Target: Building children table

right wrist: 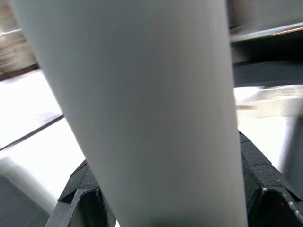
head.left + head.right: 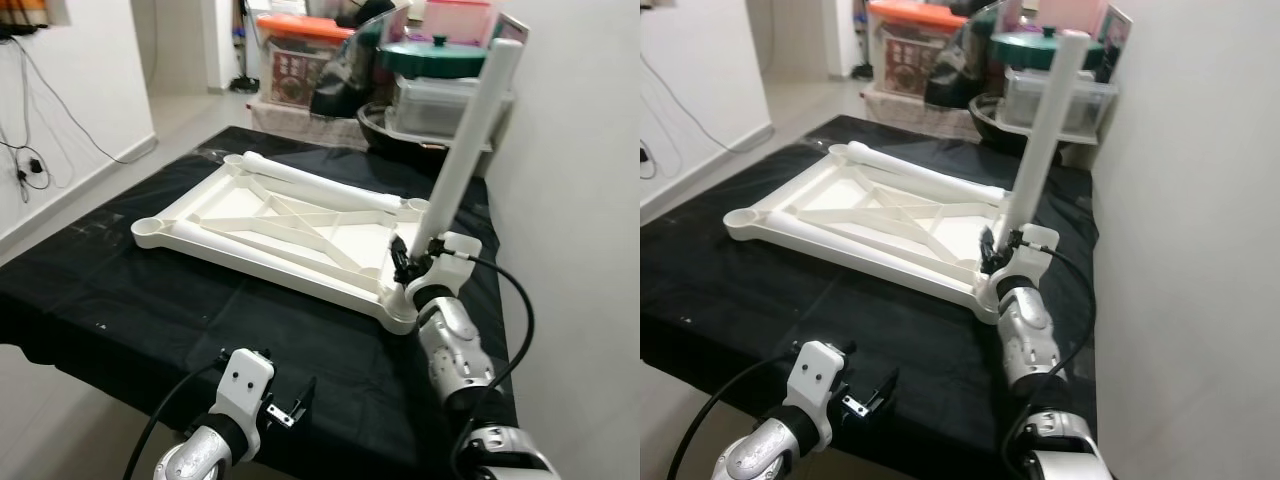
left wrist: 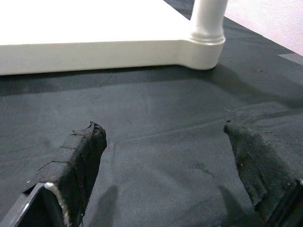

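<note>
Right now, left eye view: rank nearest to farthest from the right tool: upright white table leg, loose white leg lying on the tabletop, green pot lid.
1. Upright white table leg: held in the right tool.
2. Loose white leg: lying along the far edge of the upturned white tabletop.
3. Green pot lid: behind the table, on stacked boxes.

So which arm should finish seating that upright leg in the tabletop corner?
Right. The right gripper is shut on the upright leg just above its corner socket in the upside-down tabletop. The left gripper hangs open and empty over the black cloth, well short of it.
</note>
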